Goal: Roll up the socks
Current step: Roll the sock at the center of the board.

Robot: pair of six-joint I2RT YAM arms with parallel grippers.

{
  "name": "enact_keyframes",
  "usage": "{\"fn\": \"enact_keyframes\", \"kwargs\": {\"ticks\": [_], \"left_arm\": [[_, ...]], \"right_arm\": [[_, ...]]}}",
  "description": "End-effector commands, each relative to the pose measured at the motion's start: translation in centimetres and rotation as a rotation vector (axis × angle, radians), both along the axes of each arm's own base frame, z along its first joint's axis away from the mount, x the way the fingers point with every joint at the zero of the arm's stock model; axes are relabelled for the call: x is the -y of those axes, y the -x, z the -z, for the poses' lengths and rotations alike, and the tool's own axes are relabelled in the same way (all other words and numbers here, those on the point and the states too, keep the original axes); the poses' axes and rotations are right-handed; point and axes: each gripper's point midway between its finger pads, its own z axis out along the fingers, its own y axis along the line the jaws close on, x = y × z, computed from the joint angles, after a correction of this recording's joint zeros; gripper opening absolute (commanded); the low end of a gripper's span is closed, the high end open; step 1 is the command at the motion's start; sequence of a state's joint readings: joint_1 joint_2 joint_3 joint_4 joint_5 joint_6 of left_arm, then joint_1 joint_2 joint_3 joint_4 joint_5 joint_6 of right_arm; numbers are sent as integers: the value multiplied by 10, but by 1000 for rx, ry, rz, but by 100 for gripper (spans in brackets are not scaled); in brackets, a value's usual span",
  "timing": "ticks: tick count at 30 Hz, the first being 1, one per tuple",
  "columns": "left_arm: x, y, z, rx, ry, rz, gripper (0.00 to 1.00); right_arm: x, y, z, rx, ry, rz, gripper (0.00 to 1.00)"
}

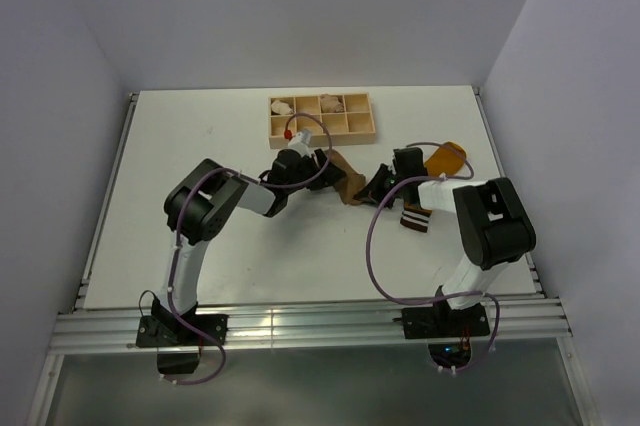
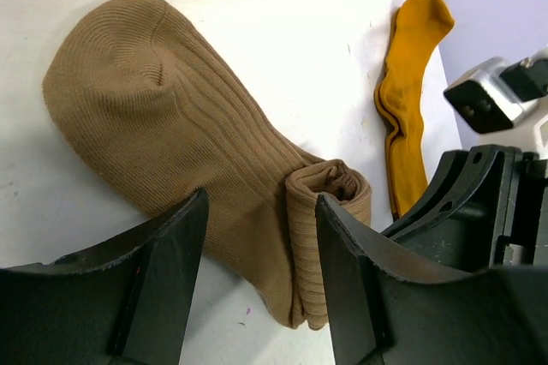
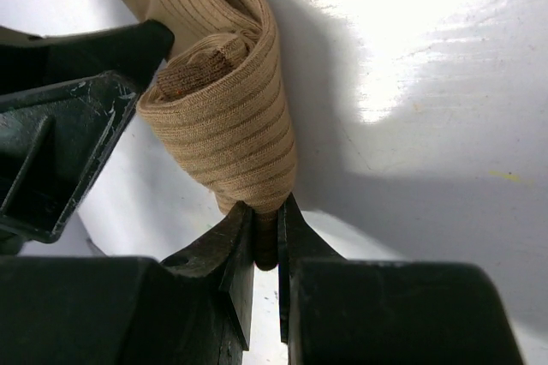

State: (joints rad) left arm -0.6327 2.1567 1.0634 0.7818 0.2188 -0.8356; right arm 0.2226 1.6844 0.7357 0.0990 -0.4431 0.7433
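Note:
The tan-brown sock (image 1: 345, 178) lies flat mid-table, and one end of it is rolled into a tight coil (image 2: 330, 202). My right gripper (image 3: 265, 219) is shut on the edge of that coil (image 3: 227, 125), with dark brown fabric showing in the coil's centre. My left gripper (image 2: 261, 236) is open. Its fingers straddle the sock just beside the coil, one finger against the coil's side. In the top view the left gripper (image 1: 318, 161) and right gripper (image 1: 372, 186) meet at the sock. The mustard-orange sock (image 1: 445, 159) lies stretched out to the right, its striped cuff (image 1: 416, 218) nearest me. It also shows in the left wrist view (image 2: 409, 99).
A wooden compartment tray (image 1: 320, 116) with small pale bundles stands just behind the left gripper. The right arm's body (image 2: 479, 202) sits close beside the left fingers. Purple cables loop over both arms.

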Motion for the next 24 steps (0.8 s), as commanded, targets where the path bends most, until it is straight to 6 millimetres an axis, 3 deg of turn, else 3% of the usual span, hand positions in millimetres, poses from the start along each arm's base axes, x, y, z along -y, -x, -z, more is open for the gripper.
{"fn": "enact_keyframes", "kwargs": {"ticks": [1,10,15,19,24], "left_arm": [[-18,9,25,-75,-66,-73,61],[-20,44,10,-88,-32,-139,58],[-19,53,7,-86,-28,-140,57],[-17,57,3,-82,-11,-134,56],[-9,48,-23,0,-6,-99,57]], "right_arm": [[2,-4,-7,14,-18,72,0],[16,-17,-20,27,77,142,0],[26,-6,-1,-52,251,79,0],[19,-2,11,-78,284,16,0],[23,0,17,-110,327,18,0]]}}
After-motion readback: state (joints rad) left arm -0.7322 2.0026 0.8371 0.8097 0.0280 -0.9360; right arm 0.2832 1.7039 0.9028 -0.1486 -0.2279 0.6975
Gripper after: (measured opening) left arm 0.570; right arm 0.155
